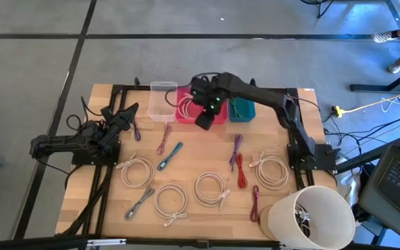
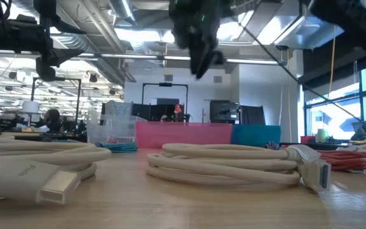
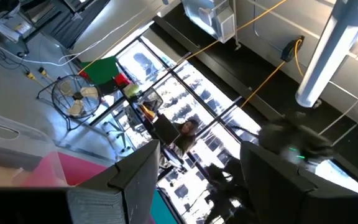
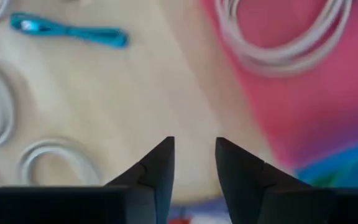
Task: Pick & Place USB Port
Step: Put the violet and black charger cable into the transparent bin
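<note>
My right gripper [image 1: 204, 122] hangs open and empty above the near edge of the pink bin [image 1: 179, 119]. In the right wrist view its fingers [image 4: 194, 152] point down at bare wood beside the pink bin [image 4: 328, 112]. A coiled white USB cable [image 1: 186, 107] lies inside that bin and shows again in the wrist view [image 4: 278, 43]. A teal cable bundle [image 1: 170, 156] lies on the wood nearer the near edge. My left gripper [image 1: 127, 114] waits open at the table's left side, raised off the wood and pointing up into the room [image 3: 197, 180].
A clear bin [image 1: 162, 101] stands left of the pink one and a teal bin [image 1: 242, 110] right of it. Several white coils [image 1: 212, 187], purple [image 1: 236, 147], red [image 1: 242, 172] and grey [image 1: 141, 201] bundles lie across the table. A white bucket [image 1: 311, 219] sits at the near right corner.
</note>
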